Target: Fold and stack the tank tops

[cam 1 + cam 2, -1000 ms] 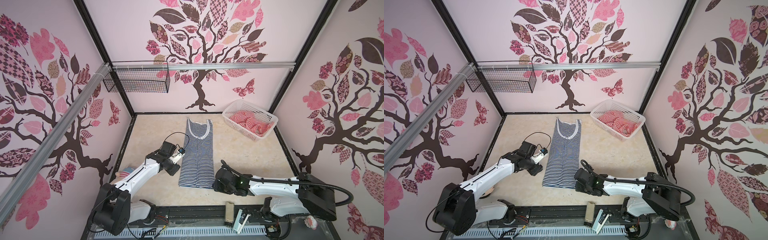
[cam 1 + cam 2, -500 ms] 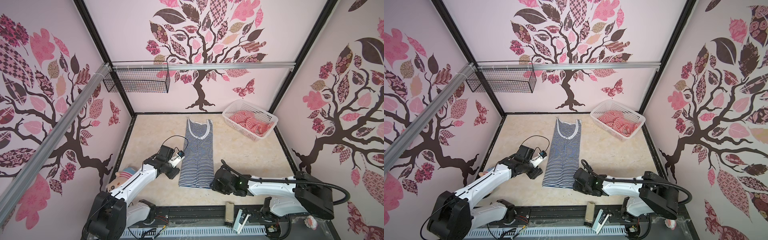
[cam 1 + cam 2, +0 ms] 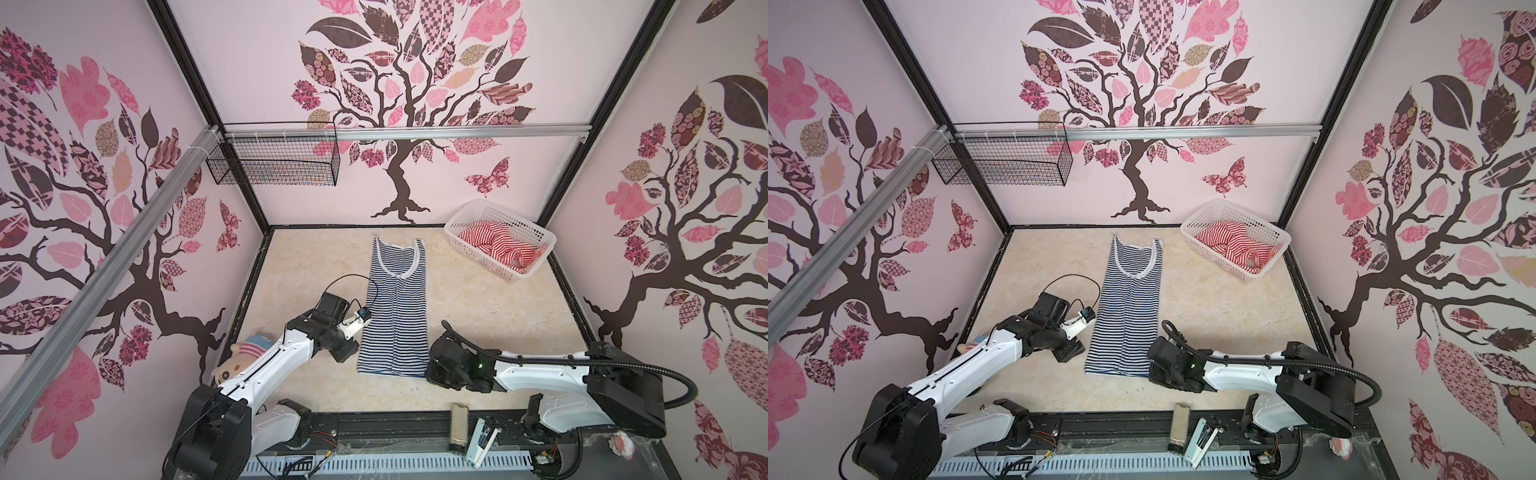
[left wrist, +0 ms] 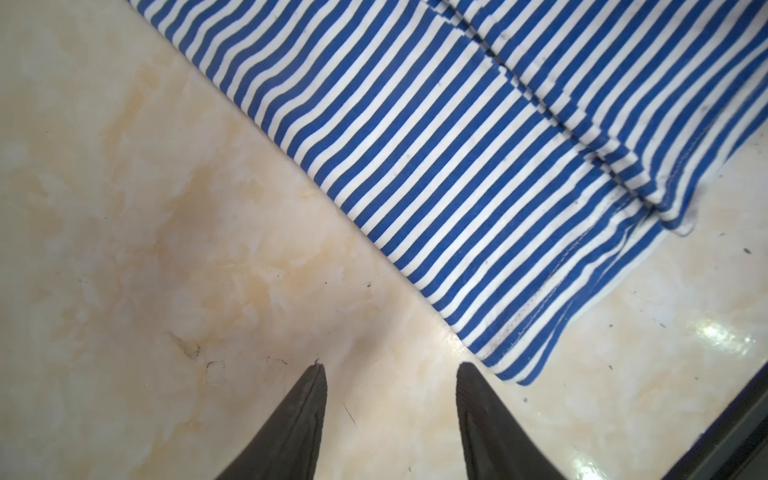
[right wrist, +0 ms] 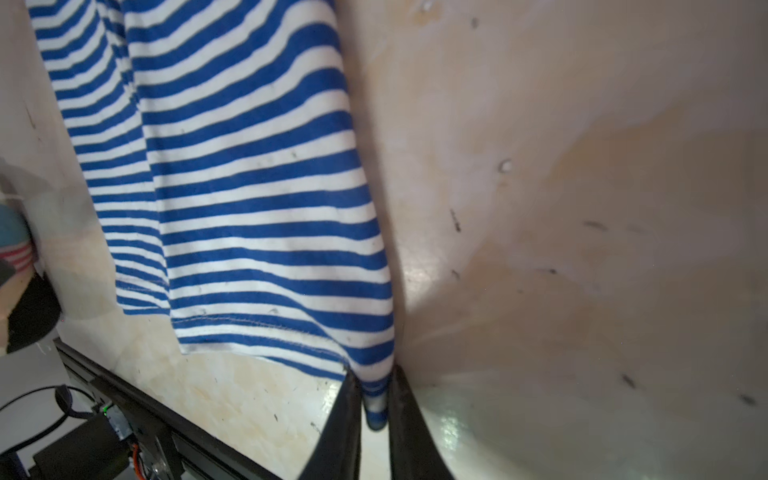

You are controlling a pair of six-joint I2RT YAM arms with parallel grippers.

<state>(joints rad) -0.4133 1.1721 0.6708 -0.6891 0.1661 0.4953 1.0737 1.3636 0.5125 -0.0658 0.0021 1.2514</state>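
The navy-and-white striped tank top (image 3: 397, 307) (image 3: 1129, 307) lies flat on the table as a narrow long strip, straps at the far end. In the left wrist view my left gripper (image 4: 390, 368) is open just off the near left hem corner of this navy top (image 4: 436, 166), with only bare table between its fingers. My right gripper (image 5: 374, 374) is shut on the near right hem corner of the navy top (image 5: 249, 187); in both top views its wrist (image 3: 446, 365) (image 3: 1169, 361) hides the fingers. The red-and-white striped tank top (image 3: 503, 245) (image 3: 1237, 245) lies crumpled in the basket.
The white perforated basket (image 3: 498, 212) (image 3: 1233, 210) stands at the far right corner. A plush doll (image 3: 245, 357) lies at the near left under the left arm. A black wire basket (image 3: 274, 162) hangs on the back wall. Small tools (image 3: 459, 428) lie on the front rail.
My right gripper has shut on the navy top's near right hem corner. The left arm has drawn nearer along the top's left edge, towards the hem corner.
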